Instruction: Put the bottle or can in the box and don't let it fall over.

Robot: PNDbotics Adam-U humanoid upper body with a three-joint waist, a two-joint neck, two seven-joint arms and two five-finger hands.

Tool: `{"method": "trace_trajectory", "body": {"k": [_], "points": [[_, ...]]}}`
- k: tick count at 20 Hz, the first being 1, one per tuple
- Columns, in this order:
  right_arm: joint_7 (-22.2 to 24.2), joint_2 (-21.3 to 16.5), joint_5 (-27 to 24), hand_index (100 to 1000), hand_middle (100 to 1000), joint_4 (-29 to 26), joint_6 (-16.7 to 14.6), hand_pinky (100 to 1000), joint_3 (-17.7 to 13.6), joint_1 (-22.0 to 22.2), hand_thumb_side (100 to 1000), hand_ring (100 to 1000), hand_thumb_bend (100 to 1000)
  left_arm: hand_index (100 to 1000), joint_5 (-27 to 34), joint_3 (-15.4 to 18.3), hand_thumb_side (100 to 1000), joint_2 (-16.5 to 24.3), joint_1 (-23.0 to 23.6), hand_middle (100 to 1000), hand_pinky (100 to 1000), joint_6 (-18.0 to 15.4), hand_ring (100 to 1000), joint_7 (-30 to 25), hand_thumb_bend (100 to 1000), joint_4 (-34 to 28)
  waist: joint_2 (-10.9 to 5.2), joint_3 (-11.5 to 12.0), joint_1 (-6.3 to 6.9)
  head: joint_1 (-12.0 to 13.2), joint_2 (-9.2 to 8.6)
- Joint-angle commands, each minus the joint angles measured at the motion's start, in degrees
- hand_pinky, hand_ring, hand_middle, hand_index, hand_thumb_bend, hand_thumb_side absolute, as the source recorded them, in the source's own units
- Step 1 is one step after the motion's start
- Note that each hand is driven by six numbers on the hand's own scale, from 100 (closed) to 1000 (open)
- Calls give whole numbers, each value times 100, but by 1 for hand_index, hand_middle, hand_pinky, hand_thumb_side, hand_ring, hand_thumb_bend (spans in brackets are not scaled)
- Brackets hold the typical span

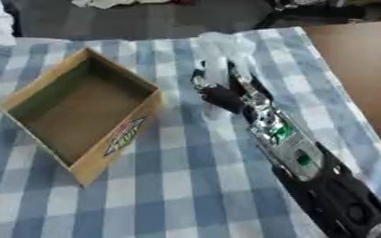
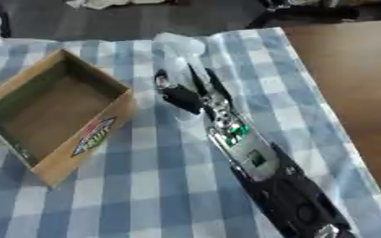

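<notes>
A clear plastic bottle (image 1: 220, 53) stands upright on the blue and white checked cloth, right of the box. My right hand (image 2: 182, 98) comes in from the lower right. Its thumb lies on the bottle's left side and its fingers (image 1: 244, 80) run up the right side, so the hand is shut on the bottle's lower half. The bottle's pale base shows just below the palm; I cannot tell whether it rests on the cloth. The open cardboard box (image 1: 119, 139) lies to the left, empty, with a colourful logo on its near wall. The left hand shows in neither view.
The checked cloth (image 1: 186, 186) covers the table. Bare brown tabletop (image 2: 348, 83) lies past the cloth's right edge. Dark floor and some pale cloth lie beyond the far edge.
</notes>
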Motion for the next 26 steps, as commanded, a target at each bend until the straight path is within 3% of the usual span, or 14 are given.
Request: {"method": "trace_trajectory", "body": {"k": [1, 2, 5, 6, 9, 15, 16, 17, 21, 26], "points": [[-56, 55, -162, 798, 721, 21, -119, 866, -2, -58, 371, 782, 100, 822, 25, 84, 415, 104, -37, 618, 721, -2, 664, 24, 250, -84, -71, 7, 20, -24, -70], [-82, 64, -200, 762, 681, 26, -169, 833, -3, -66, 433, 742, 100, 822, 26, 84, 415, 103, -37, 617, 721, -2, 664, 24, 248, -84, -70, 7, 22, -27, -68], [-237, 88, -266, 674, 583, 29, -347, 760, -21, -101, 414, 638, 100, 821, 30, 82, 417, 94, -37, 617, 721, 1, 663, 23, 244, -83, -66, 9, 25, -37, -65], [-311, 99, -281, 607, 518, 40, -398, 695, -27, -108, 440, 570, 100, 820, 31, 81, 417, 92, -39, 616, 722, 2, 663, 22, 243, -83, -65, 10, 25, -41, -64], [-608, 133, -364, 497, 428, 98, -581, 583, -45, -111, 429, 478, 100, 820, 30, 82, 415, 92, -53, 615, 722, 1, 662, 21, 240, -89, -64, 21, 25, -51, -71], [-1116, 118, -258, 204, 173, 206, -1086, 206, -60, -102, 417, 224, 100, 817, 40, 96, 419, 89, -55, 614, 722, -3, 661, 30, 231, -93, -60, 41, 25, -74, -72], [-1201, 109, -246, 169, 111, 224, -1130, 130, -63, -93, 342, 156, 100, 816, 43, 98, 420, 88, -56, 613, 722, -4, 661, 32, 229, -93, -58, 43, 24, -76, -71], [-1329, 99, -281, 137, 100, 246, -1158, 100, -85, -81, 314, 102, 100, 816, 44, 102, 421, 88, -59, 613, 722, -5, 660, 37, 227, -94, -57, 44, 24, -75, -70], [-1784, 31, -331, 100, 100, 167, -1367, 100, -89, -93, 377, 100, 100, 814, 49, 111, 425, 94, -58, 612, 721, -3, 659, 54, 222, -93, -56, 42, 25, -62, -66], [-1805, -50, -157, 100, 100, -102, -1514, 100, -78, -213, 425, 100, 100, 813, 51, 113, 424, 101, -49, 612, 721, -1, 658, 64, 220, -91, -74, 24, 23, -64, -44]]}}
